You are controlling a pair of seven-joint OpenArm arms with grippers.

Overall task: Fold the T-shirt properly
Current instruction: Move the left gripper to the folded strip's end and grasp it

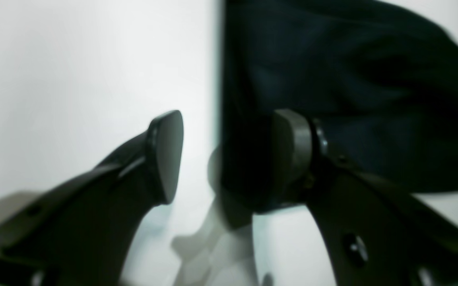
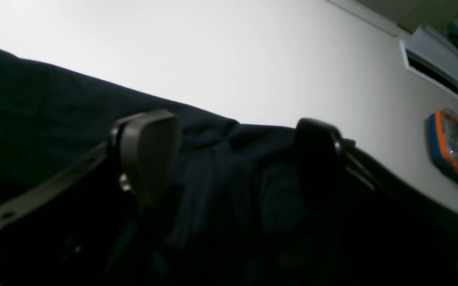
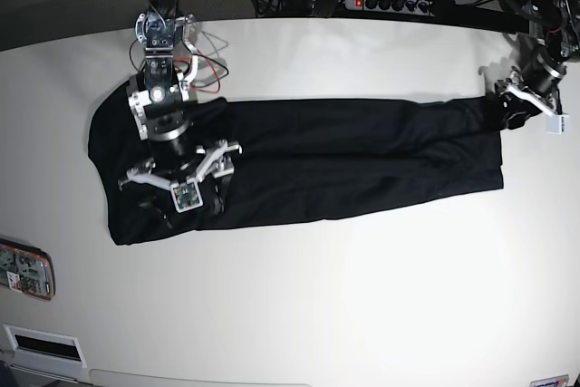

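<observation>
While the T-shirt (image 3: 308,165) lay as a long band across the table (image 3: 317,296), I had the right gripper (image 3: 186,189) parted wide over one end and the left gripper (image 1: 229,155) half-parted astride the other end's edge, both holding nothing.

Black T-shirt (image 3: 344,160) folded into long band, flat on table
</observation>
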